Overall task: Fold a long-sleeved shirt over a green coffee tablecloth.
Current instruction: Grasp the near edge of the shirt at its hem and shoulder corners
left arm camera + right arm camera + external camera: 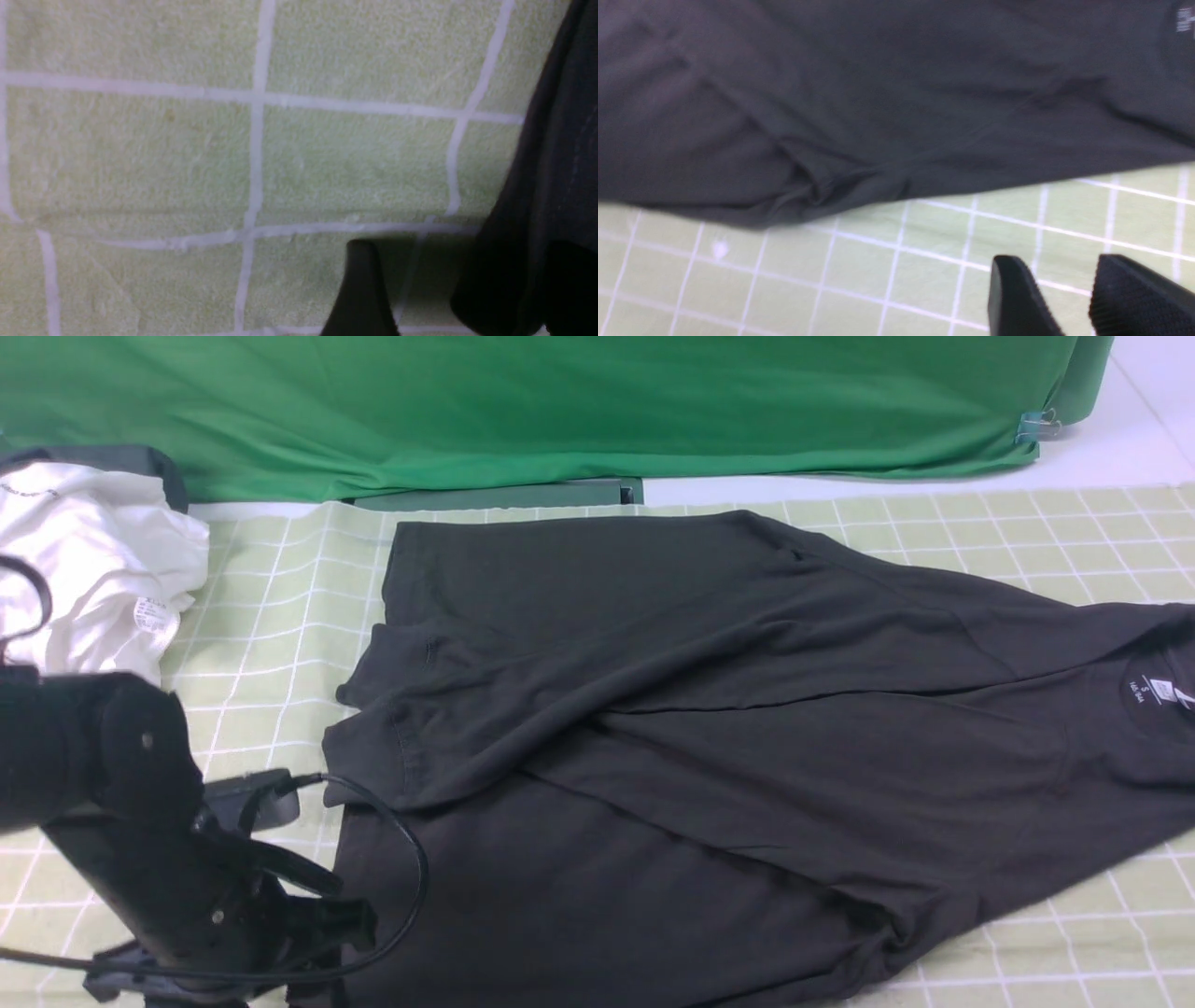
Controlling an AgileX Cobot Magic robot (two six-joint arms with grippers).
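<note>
I see the long-sleeved shirt (700, 709) lying across the middle and right of the front view, spread on the green coffee tablecloth (1027, 532). It is black and rumpled, with one layer folded diagonally over the body, and its neck label (1160, 689) sits at the right edge of the frame. The shirt's lower left part runs off the bottom of the picture next to my left arm (121, 775), which fills the lower left corner with a black cable (411, 859) looping over the fabric.

In the left wrist view, the left gripper (423, 261) sits low over the checked cloth. One dark finger (359, 289) stands clear at the bottom centre, and I take the rounded dark shape at the lower right to be the other, though it blends into the shirt edge there. Bare tablecloth shows between them, so the jaws are apart and grip nothing.

The right gripper (1069, 303) shows only in the right wrist view, at the lower right. Its two fingers are parted, with grid squares visible in the gap, and it has hold of nothing. The shirt's body lies across the upper part of that frame, apart from the fingers.

A white garment (93, 560) is bunched at the upper left, and a plain deep-green cloth (560, 411) covers the top.
</note>
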